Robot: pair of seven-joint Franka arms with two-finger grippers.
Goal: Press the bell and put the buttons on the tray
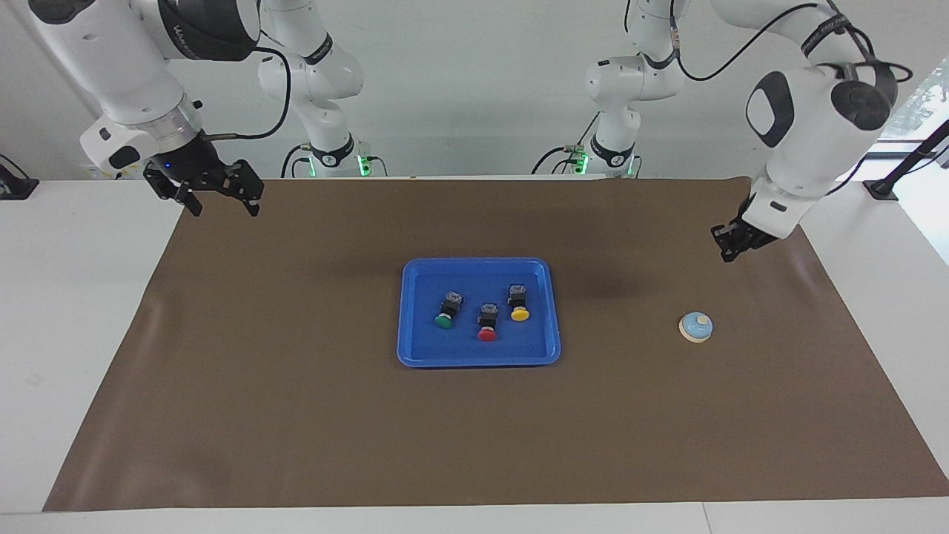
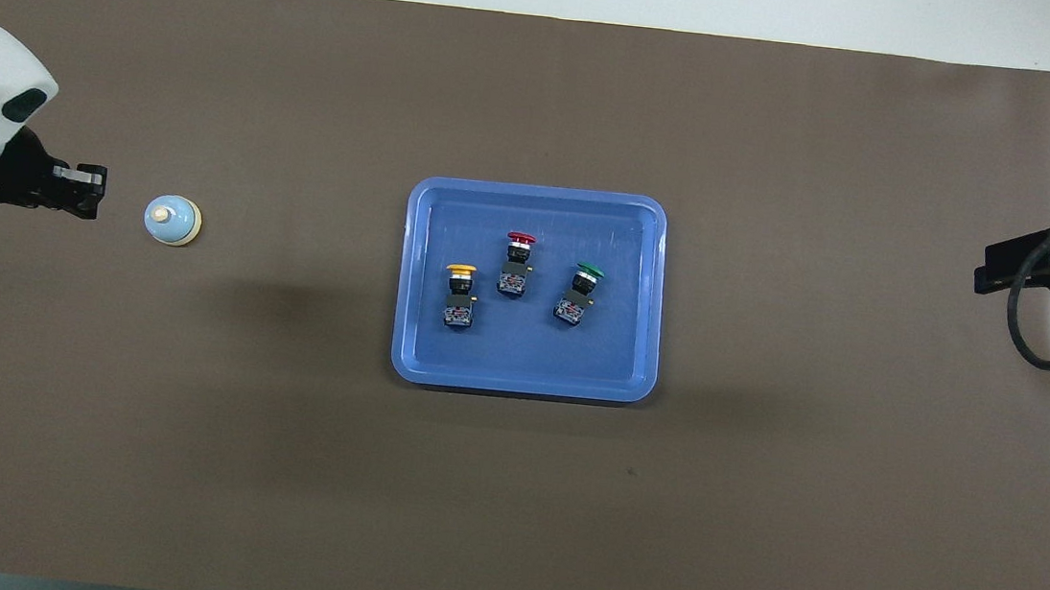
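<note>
my left gripper [image 1: 730,248] jaws closed, empty, over worktop [image 1: 296,415] beside bell [image 1: 696,327] | my right gripper [image 1: 217,196] jaws spread, empty, waiting | green button [image 1: 445,314], red button [image 1: 487,328], yellow button [image 1: 519,308] on tray [image 1: 415,356], between both jaws

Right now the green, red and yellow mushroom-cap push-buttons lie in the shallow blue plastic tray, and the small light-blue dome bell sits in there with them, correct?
Not quite. The overhead view shows the three buttons in the tray, but the bell sits on the brown mat, toward the left arm's end.
</note>
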